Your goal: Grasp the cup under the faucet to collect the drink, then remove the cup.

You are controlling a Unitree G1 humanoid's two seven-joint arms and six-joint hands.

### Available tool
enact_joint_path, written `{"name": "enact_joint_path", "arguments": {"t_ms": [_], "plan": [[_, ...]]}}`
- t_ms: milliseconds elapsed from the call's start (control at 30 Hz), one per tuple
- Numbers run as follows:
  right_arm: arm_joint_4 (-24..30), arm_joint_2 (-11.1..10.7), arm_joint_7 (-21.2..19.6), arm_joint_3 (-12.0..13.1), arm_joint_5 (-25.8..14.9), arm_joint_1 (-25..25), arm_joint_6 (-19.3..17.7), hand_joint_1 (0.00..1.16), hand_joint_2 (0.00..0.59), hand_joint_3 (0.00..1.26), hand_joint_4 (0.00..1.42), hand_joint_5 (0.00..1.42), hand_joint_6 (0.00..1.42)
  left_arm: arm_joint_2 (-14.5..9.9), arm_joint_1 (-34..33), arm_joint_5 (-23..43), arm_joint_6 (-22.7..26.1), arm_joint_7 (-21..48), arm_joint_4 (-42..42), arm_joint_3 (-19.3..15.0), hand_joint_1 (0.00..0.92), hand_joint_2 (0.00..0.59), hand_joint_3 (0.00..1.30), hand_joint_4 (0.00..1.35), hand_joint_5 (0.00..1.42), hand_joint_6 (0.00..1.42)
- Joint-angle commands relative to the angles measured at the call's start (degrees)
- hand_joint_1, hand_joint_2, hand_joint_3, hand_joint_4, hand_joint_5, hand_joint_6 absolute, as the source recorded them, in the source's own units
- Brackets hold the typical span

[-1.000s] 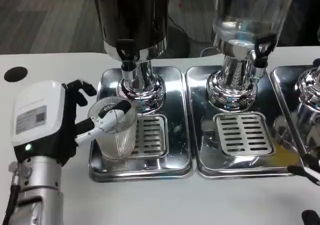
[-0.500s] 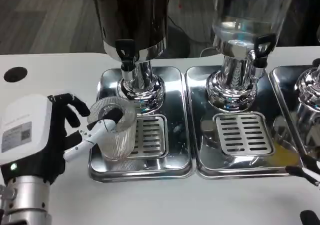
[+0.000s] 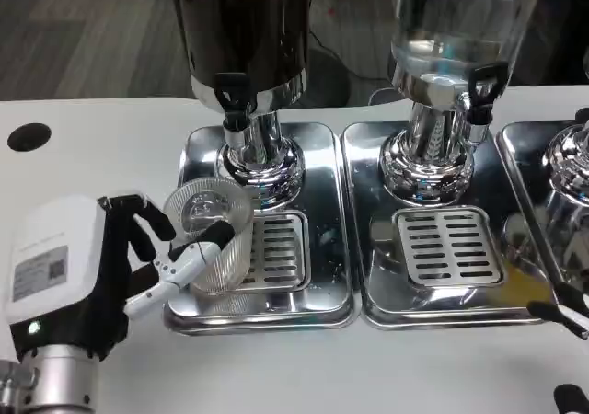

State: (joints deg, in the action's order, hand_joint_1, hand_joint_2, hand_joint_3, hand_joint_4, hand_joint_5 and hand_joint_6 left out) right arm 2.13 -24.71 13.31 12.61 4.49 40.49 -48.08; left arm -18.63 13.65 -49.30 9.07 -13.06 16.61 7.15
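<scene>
My left hand touches the ribbed clear cup, which sits at three o'clock from my palm, one white finger lying across its near wall and dark fingertips at its left side. The cup leans, mouth tipped toward eleven o'clock, over the left steel drip tray, at six o'clock from the dark dispenser's faucet. At the picture's lower right edge, dark fingertips of my right hand show; I cannot tell its grip.

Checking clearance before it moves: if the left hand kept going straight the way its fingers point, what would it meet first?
The left hand already touches the ribbed cup; beyond it, probably the slotted drain grate, though depth is unclear.
</scene>
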Motion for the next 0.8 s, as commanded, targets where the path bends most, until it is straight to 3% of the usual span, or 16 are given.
{"name": "enact_joint_path", "arguments": {"t_ms": [33,100,800], "plan": [[-0.84,-0.19,0.46,0.58,-1.4,0.18,-0.26,0.42,0.467,0.16,0.0,0.0,0.0,0.42,-0.62,-0.25,0.07,0.5,-3.78,1.68,0.003,0.07,0.76,0.82,0.94,1.07],[-1.1,-0.27,0.57,0.69,-1.69,0.28,-0.39,0.42,0.467,0.16,0.0,0.0,0.0,0.5,-1.32,-0.39,0.02,0.37,-4.84,2.26,0.005,0.074,0.75,0.79,0.88,0.99],[-2.8,-0.9,1.64,1.39,-2.79,0.25,-1.7,0.42,0.467,0.17,0.0,0.0,0.0,1.16,-5.67,0.12,0.37,1.3,-8.01,4.9,0.0,0.077,0.71,0.74,0.73,0.89]]}}
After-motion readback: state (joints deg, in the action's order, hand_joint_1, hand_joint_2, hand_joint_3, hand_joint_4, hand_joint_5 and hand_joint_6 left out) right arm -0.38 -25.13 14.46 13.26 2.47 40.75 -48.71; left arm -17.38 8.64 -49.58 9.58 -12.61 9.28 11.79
